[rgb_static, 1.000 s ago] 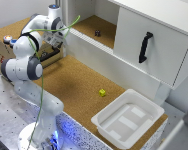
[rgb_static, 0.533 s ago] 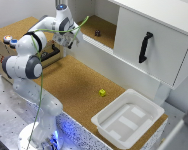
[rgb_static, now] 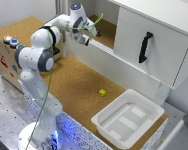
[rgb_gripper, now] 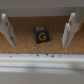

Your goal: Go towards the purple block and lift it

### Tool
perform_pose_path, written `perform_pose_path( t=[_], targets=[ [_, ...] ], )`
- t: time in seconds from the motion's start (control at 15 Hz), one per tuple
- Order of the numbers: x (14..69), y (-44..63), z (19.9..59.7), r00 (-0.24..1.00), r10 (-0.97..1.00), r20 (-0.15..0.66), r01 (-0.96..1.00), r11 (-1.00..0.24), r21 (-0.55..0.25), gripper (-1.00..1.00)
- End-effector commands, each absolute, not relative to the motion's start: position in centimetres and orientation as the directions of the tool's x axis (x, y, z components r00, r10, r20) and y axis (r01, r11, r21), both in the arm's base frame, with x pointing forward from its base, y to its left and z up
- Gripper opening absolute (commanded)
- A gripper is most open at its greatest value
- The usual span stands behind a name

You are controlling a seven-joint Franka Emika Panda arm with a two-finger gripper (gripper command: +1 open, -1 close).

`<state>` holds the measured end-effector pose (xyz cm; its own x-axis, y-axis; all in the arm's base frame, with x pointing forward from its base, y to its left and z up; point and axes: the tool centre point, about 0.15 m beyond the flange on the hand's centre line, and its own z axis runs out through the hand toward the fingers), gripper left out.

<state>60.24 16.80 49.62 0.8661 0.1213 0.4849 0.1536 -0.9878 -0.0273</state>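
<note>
In the wrist view the purple block (rgb_gripper: 41, 34), a tiny dark cube with a yellow letter on its face, sits on the cork floor. It lies between the two white fingers (rgb_gripper: 69, 29) of my gripper (rgb_gripper: 38, 39), which is open, with gaps on both sides of the block. In the exterior view my gripper (rgb_static: 91, 34) is at the open cork-floored compartment of the white cabinet. The block is visible just beside the gripper there.
A small yellow cube (rgb_static: 102, 92) lies on the cork table. A white tray (rgb_static: 101, 121) stands at the front right. A white cabinet door with a black handle (rgb_static: 144, 47) is beside the compartment. A low white ledge (rgb_static: 111, 56) fronts it. A wooden button box (rgb_static: 9, 47) stands at the left.
The arm has reached further to the exterior view's right, bringing the gripper from the table's back edge to the cabinet compartment and just short of the block's spot.
</note>
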Motion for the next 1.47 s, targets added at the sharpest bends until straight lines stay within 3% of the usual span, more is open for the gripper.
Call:
perform_pose_path(
  t=[0.0, 0.53, 0.6, 1.2, 1.4],
  targets=[
    [67.8, 18.3, 48.2, 0.899, 0.171, 0.403, 0.17, -0.985, 0.038, 1.0],
    [72.1, 20.2, 46.9, 0.891, 0.211, 0.402, 0.218, -0.976, 0.029, 1.0],
    [72.2, 20.1, 46.8, 0.893, 0.209, 0.399, 0.214, -0.976, 0.031, -1.0],
    [71.4, 17.4, 45.7, 0.906, 0.169, 0.388, 0.176, -0.984, 0.019, -1.0],
    [68.6, 17.0, 46.9, 0.893, 0.15, 0.425, 0.173, -0.985, -0.015, -1.0]
  ],
)
